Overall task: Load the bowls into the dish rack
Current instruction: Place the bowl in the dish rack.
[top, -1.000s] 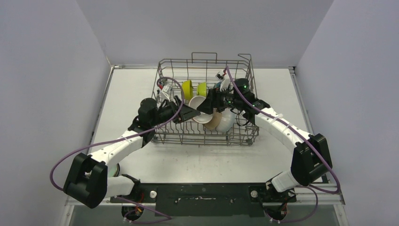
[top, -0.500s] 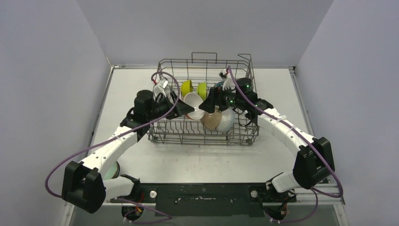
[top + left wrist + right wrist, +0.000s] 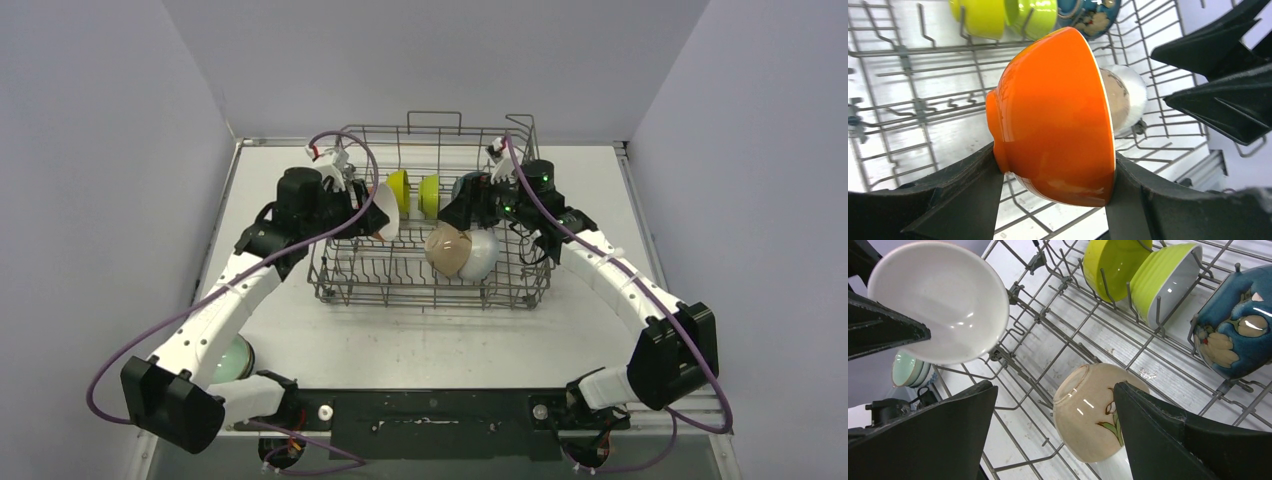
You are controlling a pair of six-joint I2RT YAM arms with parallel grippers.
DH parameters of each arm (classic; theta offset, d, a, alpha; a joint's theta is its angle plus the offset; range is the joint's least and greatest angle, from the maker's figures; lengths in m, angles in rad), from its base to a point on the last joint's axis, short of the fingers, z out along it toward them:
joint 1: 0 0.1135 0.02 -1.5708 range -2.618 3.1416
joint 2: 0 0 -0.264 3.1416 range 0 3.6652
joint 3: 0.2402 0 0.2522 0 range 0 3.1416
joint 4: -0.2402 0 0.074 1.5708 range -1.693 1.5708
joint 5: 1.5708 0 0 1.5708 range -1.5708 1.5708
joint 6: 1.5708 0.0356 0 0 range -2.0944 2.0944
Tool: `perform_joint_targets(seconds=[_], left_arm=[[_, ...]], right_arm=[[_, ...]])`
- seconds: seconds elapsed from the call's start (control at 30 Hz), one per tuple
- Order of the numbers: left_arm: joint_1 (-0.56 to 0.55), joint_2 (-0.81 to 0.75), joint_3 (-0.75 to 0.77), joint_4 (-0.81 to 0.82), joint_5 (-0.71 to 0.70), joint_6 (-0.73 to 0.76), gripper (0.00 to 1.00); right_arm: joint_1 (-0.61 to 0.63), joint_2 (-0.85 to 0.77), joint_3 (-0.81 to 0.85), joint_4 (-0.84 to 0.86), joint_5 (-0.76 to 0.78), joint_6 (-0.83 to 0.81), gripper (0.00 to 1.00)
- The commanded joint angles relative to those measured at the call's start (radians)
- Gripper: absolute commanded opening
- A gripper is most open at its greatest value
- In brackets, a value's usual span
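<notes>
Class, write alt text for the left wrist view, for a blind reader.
An orange bowl is gripped between the left fingers over the wire dish rack. A yellow bowl, a lime bowl and a blue-patterned bowl sit racked beyond.

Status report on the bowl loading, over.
Left pincer shut on orange bowl, over dish rack's left side. Right pincer open, empty, above racked beige bowl. Pale green bowl not yet racked. Nothing blocking the drop.

Rack [image 3: 430, 285] on table [image 3: 280, 180], three bowls [image 3: 428, 192] in its back row, two bowls [image 3: 447, 250] front right, one bowl [image 3: 1058, 120] in left gripper [image 3: 1055, 155] over its left side, last bowl [image 3: 232, 358] by left arm [image 3: 215, 310]
</notes>
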Motion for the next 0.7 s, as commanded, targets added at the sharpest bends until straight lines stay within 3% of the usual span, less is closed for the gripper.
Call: perform_joint_targets(seconds=[0.0,0.67], left_arm=[[0.01,0.036,0.128,-0.094,-0.12,0.127,0.0],[0.068,0.42,0.533,-0.183,-0.32,0.297,0.0]], right_arm=[[-0.013,-0.037,0.029,0.005,0.01,-0.02,0.9],[-0.041,0.01,0.044,-0.015,0.0,-0.049,0.9]])
